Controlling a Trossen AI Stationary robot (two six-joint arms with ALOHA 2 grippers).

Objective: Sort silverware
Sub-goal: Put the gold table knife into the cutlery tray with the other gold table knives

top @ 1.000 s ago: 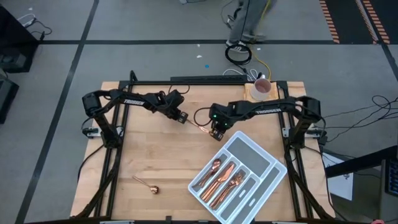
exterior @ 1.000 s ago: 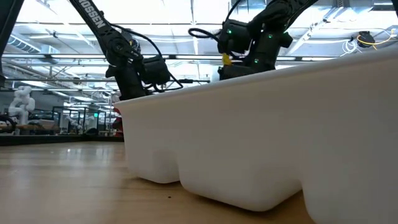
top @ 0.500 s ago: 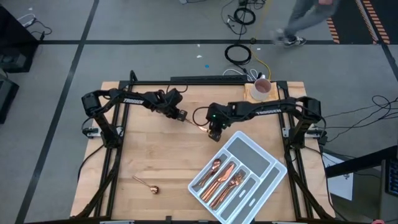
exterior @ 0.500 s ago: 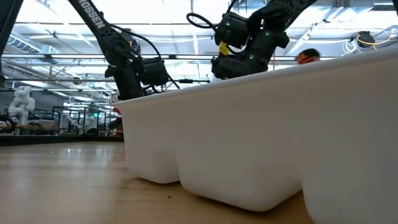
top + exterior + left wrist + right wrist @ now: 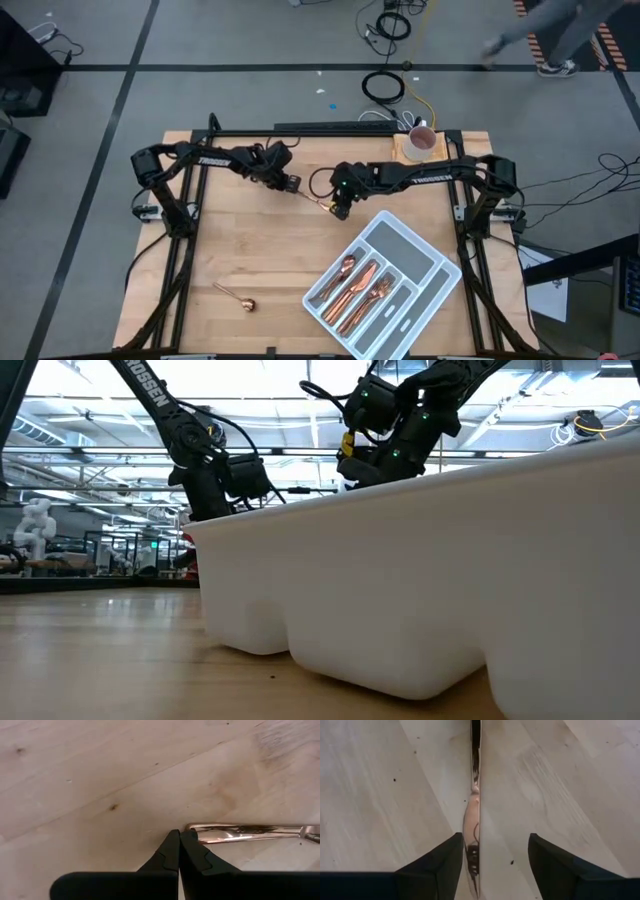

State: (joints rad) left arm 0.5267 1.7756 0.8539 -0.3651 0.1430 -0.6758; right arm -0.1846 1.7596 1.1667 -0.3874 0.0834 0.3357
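- A loose spoon (image 5: 237, 296) lies on the table (image 5: 250, 250) near its front edge, beside the tray (image 5: 420, 285) holding several copper pieces (image 5: 360, 285).
- Farther back, the right end effector (image 5: 337, 207) hovers, fingers (image 5: 440, 862) partly spread above a copper piece (image 5: 474, 820).
- The left end effector (image 5: 179, 840), pressed together, touches that piece's other end.

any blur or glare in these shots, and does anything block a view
High view: a person crossing the floor is motion-blurred. Low view: the white tray fills the foreground and hides the tabletop behind it. Left wrist view: the copper utensil shows bright reflections.
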